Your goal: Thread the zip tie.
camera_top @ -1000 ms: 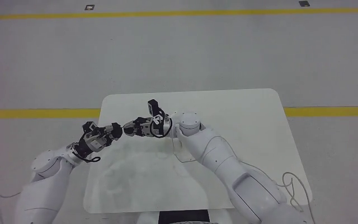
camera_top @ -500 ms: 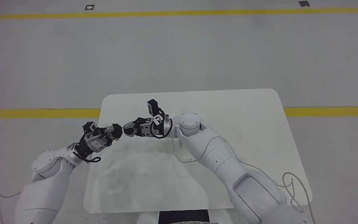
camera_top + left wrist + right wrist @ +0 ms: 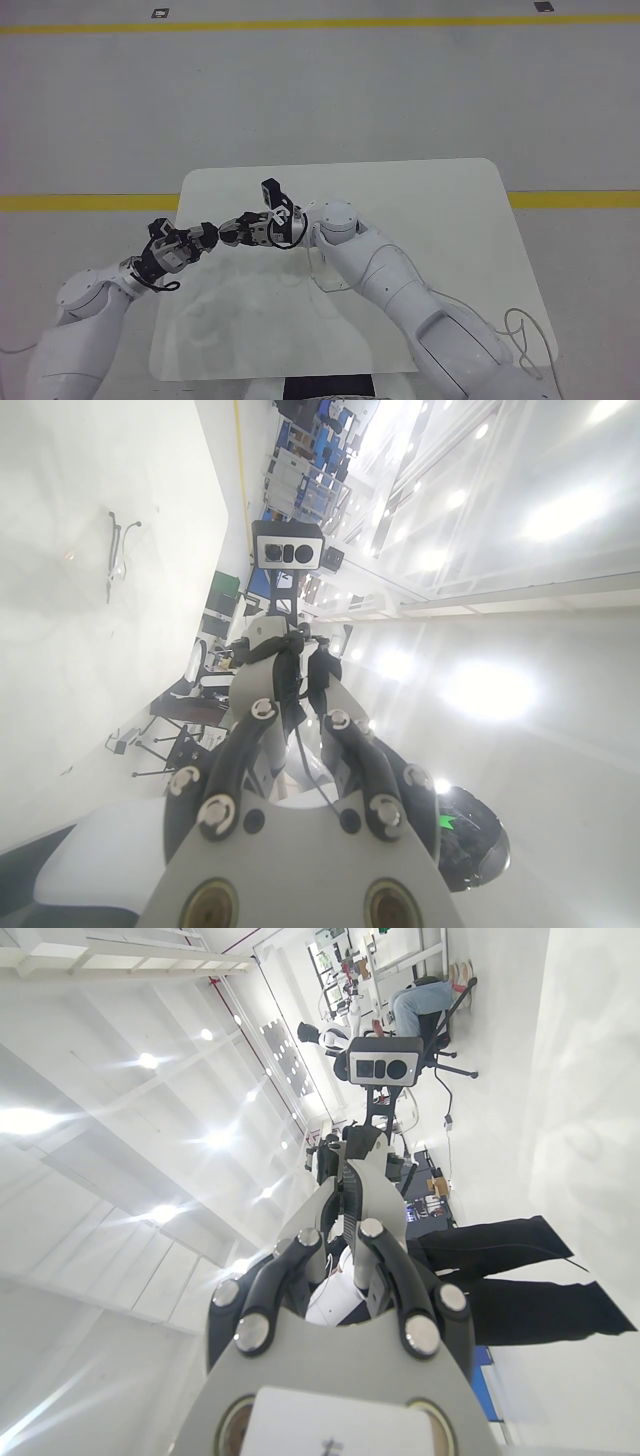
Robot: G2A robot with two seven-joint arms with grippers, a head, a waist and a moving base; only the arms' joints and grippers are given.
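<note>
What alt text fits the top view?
The left gripper and right gripper face each other tip to tip above the left part of a white table. Grey floor crossed by yellow lines lies beyond.

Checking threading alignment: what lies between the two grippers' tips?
Top view: left gripper and right gripper meet tip to tip over the table; nothing discernible between them.
</note>
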